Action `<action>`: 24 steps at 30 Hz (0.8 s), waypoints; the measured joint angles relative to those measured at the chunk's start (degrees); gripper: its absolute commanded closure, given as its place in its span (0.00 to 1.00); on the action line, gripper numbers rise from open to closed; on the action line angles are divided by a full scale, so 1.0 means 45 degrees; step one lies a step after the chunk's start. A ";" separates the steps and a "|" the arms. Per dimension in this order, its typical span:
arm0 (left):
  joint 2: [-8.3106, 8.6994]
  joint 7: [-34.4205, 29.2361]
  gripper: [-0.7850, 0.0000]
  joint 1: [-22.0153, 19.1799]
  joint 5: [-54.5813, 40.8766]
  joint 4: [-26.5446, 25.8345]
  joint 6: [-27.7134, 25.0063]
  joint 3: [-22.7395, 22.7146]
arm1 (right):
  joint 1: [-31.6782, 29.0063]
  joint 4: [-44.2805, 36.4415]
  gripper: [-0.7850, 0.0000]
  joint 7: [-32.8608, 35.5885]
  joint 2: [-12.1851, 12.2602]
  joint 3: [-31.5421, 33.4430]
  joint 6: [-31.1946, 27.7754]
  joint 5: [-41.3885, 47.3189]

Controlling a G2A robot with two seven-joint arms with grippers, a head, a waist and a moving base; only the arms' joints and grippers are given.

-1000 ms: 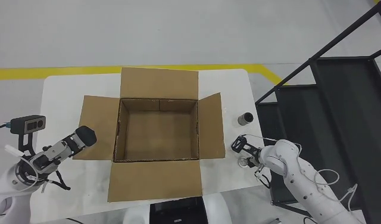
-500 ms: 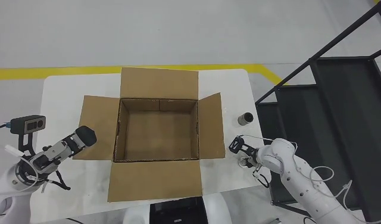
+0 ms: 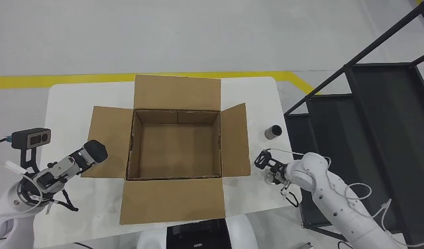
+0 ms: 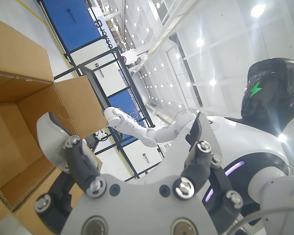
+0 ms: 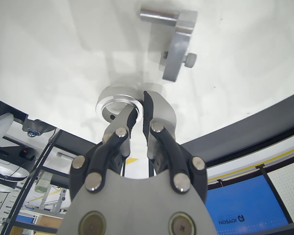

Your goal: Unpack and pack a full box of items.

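An open cardboard box [image 3: 177, 93] sits in the middle of the white table [image 3: 73, 103], flaps spread out and its inside bare. In the right wrist view my right gripper [image 5: 140, 106] is shut on the rim of a short metal ring [image 5: 112, 100], one finger inside it and one outside. From above, the right gripper [image 3: 273, 174] is just off the box's right flap. My left gripper [image 4: 123, 128] stands open with nothing between its fingers, beside the box's [image 4: 14, 128] left flap; from above the left gripper [image 3: 95, 151] touches nothing.
A metal bracket with a rod and a thumb screw [image 5: 178, 50] lies on the table just beyond the ring. A small metal part [image 3: 273, 131] stands near the table's right edge. A dark metal rack stands right of the table.
The right arm has edged slightly toward the box. The left arm and the box have not moved.
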 measured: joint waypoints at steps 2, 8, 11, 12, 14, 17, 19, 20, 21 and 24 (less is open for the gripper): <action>0.0000 0.0000 0.00 0.0000 0.0000 0.0000 0.0000 0.0000 | -0.0228 -0.0452 1.00 0.0027 0.0088 0.0429 -0.0033 0.0064; 0.0000 0.0000 0.00 0.0000 0.0000 0.0000 0.0000 0.0000 | -0.1445 -0.2480 1.00 0.0439 0.0472 0.2893 -0.0334 0.1115; 0.0000 0.0000 0.00 0.0000 0.0000 0.0000 0.0000 0.0000 | -0.2289 -0.3649 1.00 0.0524 0.0640 0.4614 -0.0653 0.2271; 0.0000 0.0000 0.00 0.0000 0.0000 0.0000 0.0000 0.0000 | -0.2540 -0.3988 1.00 0.0505 0.0678 0.5150 -0.0789 0.2708; 0.0000 0.0000 0.00 0.0000 0.0000 0.0000 0.0000 0.0000 | -0.3086 -0.4746 1.00 0.0389 0.0746 0.6387 -0.1130 0.3849; 0.0000 0.0000 0.00 0.0000 0.0000 0.0000 0.0000 0.0000 | -0.3675 -0.5759 1.00 0.0185 0.0799 0.7941 -0.1606 0.5637; 0.0000 0.0000 0.00 0.0000 0.0000 0.0000 0.0000 0.0000 | -0.3888 -0.6385 1.00 0.0006 0.0824 0.8749 -0.2043 0.7130; 0.0000 0.0000 0.00 0.0000 0.0000 0.0000 0.0000 0.0000 | -0.3912 -0.6685 1.00 0.0047 0.0847 0.9041 -0.2239 0.7673; 0.0000 0.0000 0.00 0.0000 0.0000 0.0000 0.0000 0.0000 | -0.3907 -0.7016 1.00 0.0114 0.0871 0.9262 -0.2407 0.8112; 0.0000 0.0000 0.00 0.0000 0.0000 0.0000 0.0000 0.0000 | -0.3632 -0.8105 1.00 0.0410 0.0966 0.9367 -0.2753 0.9047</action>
